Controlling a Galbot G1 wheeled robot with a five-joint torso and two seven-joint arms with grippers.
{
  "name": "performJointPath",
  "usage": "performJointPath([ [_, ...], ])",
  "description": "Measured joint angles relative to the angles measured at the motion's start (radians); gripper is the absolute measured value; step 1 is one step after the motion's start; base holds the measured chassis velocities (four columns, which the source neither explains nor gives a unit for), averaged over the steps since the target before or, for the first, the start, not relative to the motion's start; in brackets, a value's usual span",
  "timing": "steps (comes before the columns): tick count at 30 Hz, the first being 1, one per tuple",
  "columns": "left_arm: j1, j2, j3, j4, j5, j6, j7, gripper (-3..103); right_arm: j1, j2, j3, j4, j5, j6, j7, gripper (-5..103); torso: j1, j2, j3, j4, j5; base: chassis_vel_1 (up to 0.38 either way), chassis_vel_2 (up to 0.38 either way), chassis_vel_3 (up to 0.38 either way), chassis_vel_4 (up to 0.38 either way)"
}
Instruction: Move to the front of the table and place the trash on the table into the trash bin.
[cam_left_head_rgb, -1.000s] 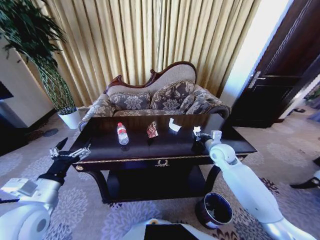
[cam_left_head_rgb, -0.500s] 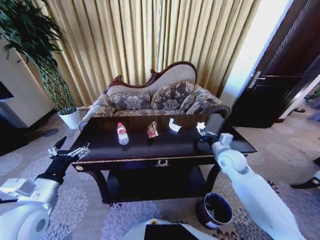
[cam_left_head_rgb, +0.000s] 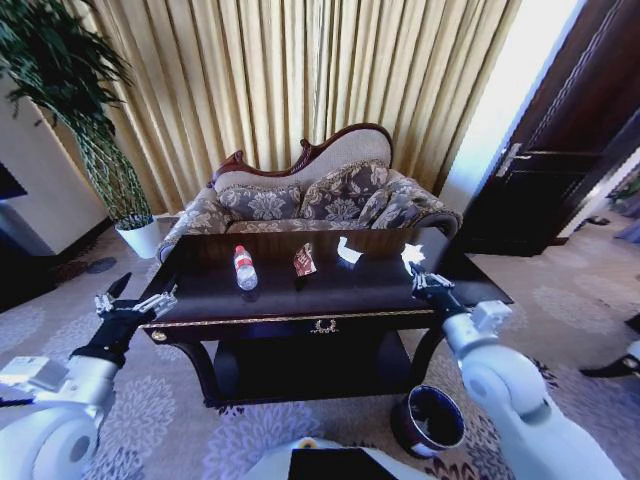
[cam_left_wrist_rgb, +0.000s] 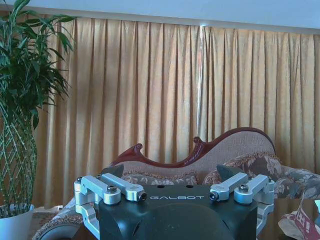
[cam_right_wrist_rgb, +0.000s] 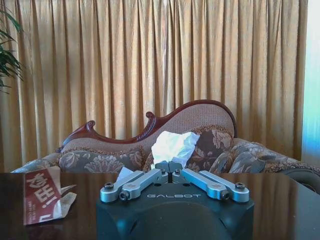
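The dark table (cam_left_head_rgb: 340, 288) with gold trim stands in front of me. On it lie a clear bottle (cam_left_head_rgb: 245, 268) with a red cap, a reddish-brown wrapper (cam_left_head_rgb: 305, 260) and a white scrap (cam_left_head_rgb: 348, 250). My right gripper (cam_left_head_rgb: 416, 272) hovers over the table's right end, shut on a second white scrap (cam_left_head_rgb: 412, 253). The right wrist view shows that scrap (cam_right_wrist_rgb: 173, 145) pinched between the closed fingers of the gripper (cam_right_wrist_rgb: 169, 166), with the wrapper (cam_right_wrist_rgb: 42, 196) off to one side. The trash bin (cam_left_head_rgb: 428, 420) stands on the carpet below my right arm. My left gripper (cam_left_head_rgb: 145, 292) waits open at the table's left front corner.
A patterned sofa (cam_left_head_rgb: 320, 195) sits right behind the table, with gold curtains beyond it. A tall plant in a white pot (cam_left_head_rgb: 140, 238) stands at the back left. A dark door (cam_left_head_rgb: 545, 170) is on the right. Open carpet surrounds the table's front.
My right gripper has lifted the white scrap off the table and drawn back to the right and toward me. The left arm has barely shifted.
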Motion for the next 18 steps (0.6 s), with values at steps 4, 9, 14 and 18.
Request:
performJointPath([
  [4,0.002,-0.001,-0.002,-0.001,-0.002,-0.003,0.0,100,-0.02,0.0,0.015,0.019,0.001,-0.007,0.002,0,0.0,0.0,0.0,0.0,0.0002,0.0,0.0,0.0,0.0],
  [9,0.006,-0.002,-0.003,-0.004,-0.003,-0.014,0.001,100,-0.039,0.0,0.029,0.038,0.004,-0.011,0.003,0,0.0,0.0,0.0,0.0001,0.0001,0.0,0.0,0.0,0.0],
  [14,0.008,-0.004,-0.005,-0.008,-0.003,-0.017,0.002,100,-0.05,0.007,0.034,0.044,0.005,-0.012,0.005,0,0.0,0.0,0.0,-0.0001,0.0002,0.008,-0.021,-0.023,0.016],
  [18,0.011,-0.01,-0.006,-0.01,-0.003,-0.018,0.003,100,-0.055,0.009,0.035,0.048,0.006,-0.012,0.005,0,0.0,0.0,0.0,0.0,0.0002,0.084,-0.068,-0.073,0.067],
])
